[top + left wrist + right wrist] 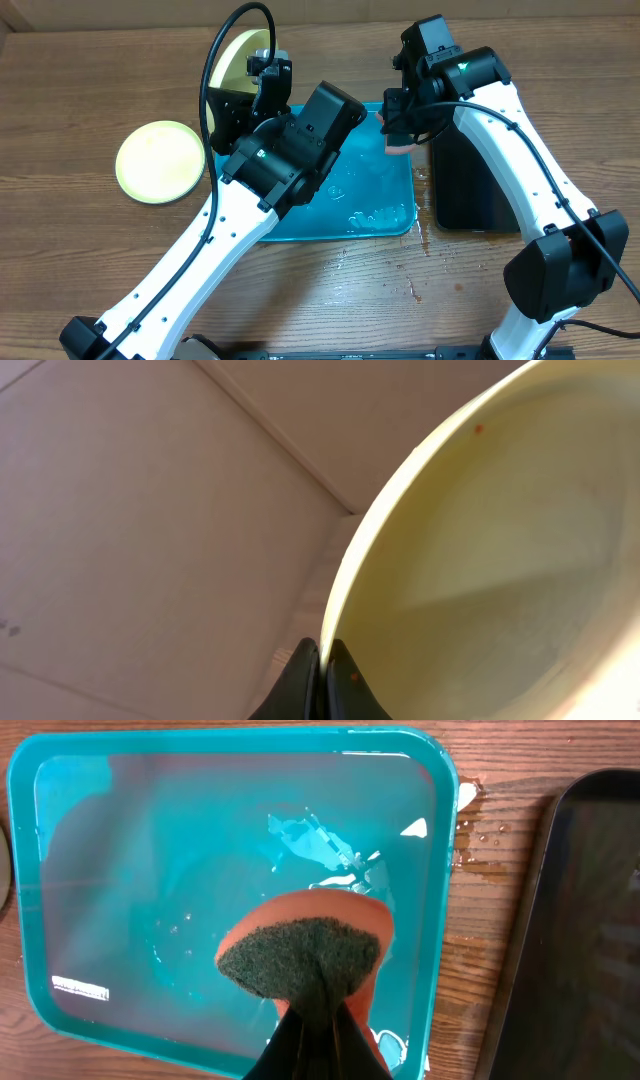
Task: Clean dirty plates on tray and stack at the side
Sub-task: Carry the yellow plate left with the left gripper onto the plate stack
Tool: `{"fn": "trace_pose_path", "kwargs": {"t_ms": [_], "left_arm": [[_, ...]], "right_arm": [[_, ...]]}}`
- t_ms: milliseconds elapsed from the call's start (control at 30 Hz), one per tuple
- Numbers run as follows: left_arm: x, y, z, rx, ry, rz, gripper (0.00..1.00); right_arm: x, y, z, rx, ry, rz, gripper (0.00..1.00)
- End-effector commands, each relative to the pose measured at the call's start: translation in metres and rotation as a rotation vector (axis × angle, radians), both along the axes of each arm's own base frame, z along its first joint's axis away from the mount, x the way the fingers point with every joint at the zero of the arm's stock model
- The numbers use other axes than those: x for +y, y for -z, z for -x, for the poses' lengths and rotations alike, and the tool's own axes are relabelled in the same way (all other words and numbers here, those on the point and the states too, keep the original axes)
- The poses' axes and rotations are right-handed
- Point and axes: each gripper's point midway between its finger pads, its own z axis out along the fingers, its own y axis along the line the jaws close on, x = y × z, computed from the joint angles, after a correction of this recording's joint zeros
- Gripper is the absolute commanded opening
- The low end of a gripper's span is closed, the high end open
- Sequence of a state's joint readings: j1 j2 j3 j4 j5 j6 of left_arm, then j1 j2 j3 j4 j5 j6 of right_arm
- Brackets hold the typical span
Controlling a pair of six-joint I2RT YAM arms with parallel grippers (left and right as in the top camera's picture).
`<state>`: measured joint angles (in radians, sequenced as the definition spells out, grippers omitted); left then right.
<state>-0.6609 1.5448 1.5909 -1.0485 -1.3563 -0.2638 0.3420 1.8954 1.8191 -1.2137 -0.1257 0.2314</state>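
- The left gripper (322,660) is closed narrow, its two dark fingertips pinching the rim of a cream plate (480,560)
- In the left wrist view the plate's hollow face spreads up and to the right of the fingertips, with a small red speck (478,429) near its upper rim
- From overhead, this plate stands tilted on edge just to the left of the left gripper, lifted off the wooden table (100,260)
- A second cream plate (160,161) with a pale green rim lies flat on the table, well to the left of the left gripper and nearer the robot's base
- The right gripper (318,1025) is clamped on an orange sponge (300,955), whose dark green scouring face is turned towards the wrist camera
- The turquoise tray (438,920) lies directly under the right gripper, its floor wet with streaks of water (330,855)
- A black tray (580,920) lies to the right of the right gripper, just beside the turquoise tray, with wet wood between them
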Motion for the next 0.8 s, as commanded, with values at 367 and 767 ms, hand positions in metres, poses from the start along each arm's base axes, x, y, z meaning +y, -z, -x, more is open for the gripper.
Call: {"fn": "trace_pose_path", "kwargs": {"t_ms": [367,767], "left_arm": [[-0.005,0.035,-0.013,0.118,0.102,0.277,0.04],[0.055,0.108,-0.024,0.358,0.071,0.829,0.04]], "right_arm": [[0.001,-0.007,0.001,-0.019,-0.006,-0.004,0.04],[0.001,-0.007,0.001,-0.021,-0.021,0.001,0.04]]}}
